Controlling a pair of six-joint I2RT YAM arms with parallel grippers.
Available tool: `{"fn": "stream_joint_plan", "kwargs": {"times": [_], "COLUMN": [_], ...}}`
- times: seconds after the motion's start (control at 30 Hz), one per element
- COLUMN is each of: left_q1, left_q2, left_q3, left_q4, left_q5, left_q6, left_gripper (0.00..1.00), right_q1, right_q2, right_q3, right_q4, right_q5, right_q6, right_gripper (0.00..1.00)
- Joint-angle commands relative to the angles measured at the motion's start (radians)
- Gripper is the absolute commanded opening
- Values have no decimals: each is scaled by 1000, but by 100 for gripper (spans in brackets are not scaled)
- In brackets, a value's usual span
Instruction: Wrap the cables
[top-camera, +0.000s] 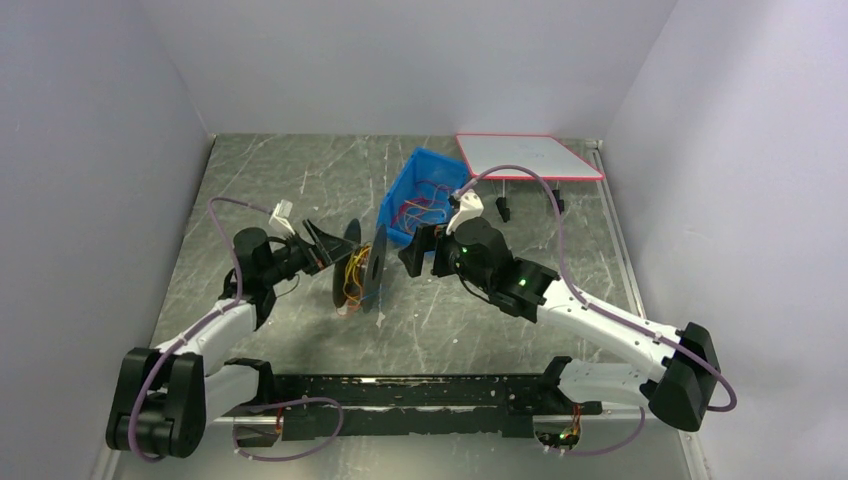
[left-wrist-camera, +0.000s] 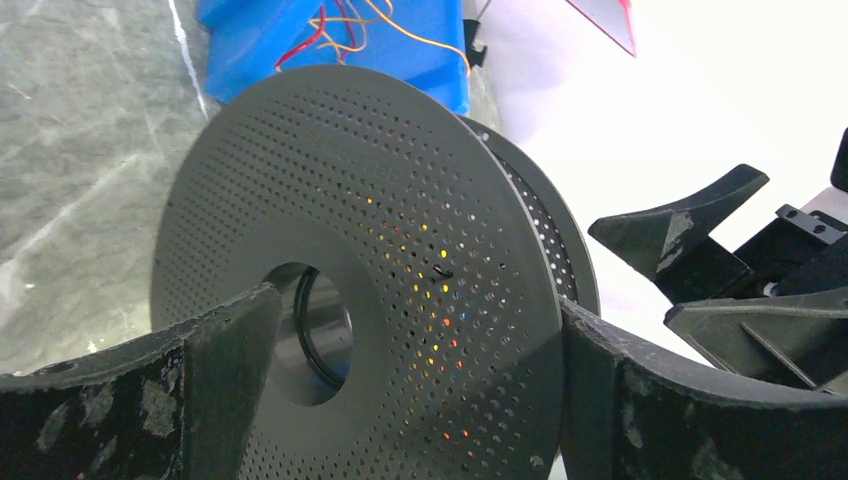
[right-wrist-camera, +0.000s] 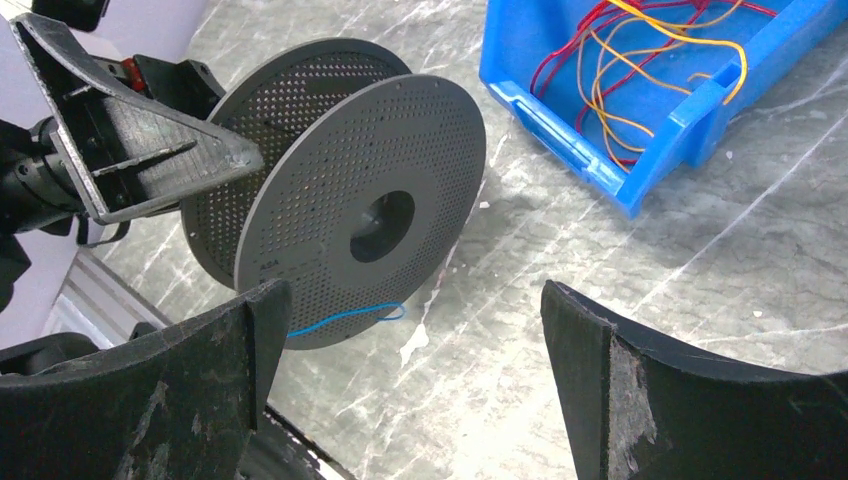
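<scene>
The dark grey perforated spool (top-camera: 362, 270) stands on its edge at the centre of the top view, on the scratched grey table (top-camera: 300, 180). Most of the thin red, orange and yellow cables (right-wrist-camera: 640, 70) lie in a loose tangle in the blue plastic bin (right-wrist-camera: 560, 110), at the upper right of the right wrist view. A few orange and yellow turns already sit on the hub between the flanges. A thin blue wire (right-wrist-camera: 345, 315) pokes out at the spool's lower edge.

The left gripper (left-wrist-camera: 415, 320) is spread as wide as it goes and has hold of nothing. In its own view its fingers sit either side of the near flange, though I cannot tell if they touch it. The right gripper (right-wrist-camera: 415, 300) is equally wide and empty, hovering just right of the spool with the bin beyond it.

The step in hand looks like fetching the next cable while the spool is kept steady. A spool on its rim will likely roll or tip, so the left jaws should close on a flange before any pulling starts. The right should pinch a single strand near its end, not the knot in the middle, and lift slowly so that neighbours fall away. The strand should then be led into the gap between the flanges and kept lightly taut
</scene>
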Motion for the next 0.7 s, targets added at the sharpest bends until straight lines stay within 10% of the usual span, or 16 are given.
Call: {"fn": "stream_joint_plan", "kwargs": {"times": [0.0,0.67], "left_q1": [14,15], "left_q2": [-45,-142], "left_q3": [35,111], "left_q4": [-161,-348], "left_q5": [-80,-99], "left_q6": [58,142], "left_gripper": [100,100], "right_q1": [-2,-2], "right_q2": [6,24], "right_q3": [1,-4], "right_q4": [21,35], "right_q5": [1,-2], "right_q6": [-8,-21], "right_gripper": [99,99]}}
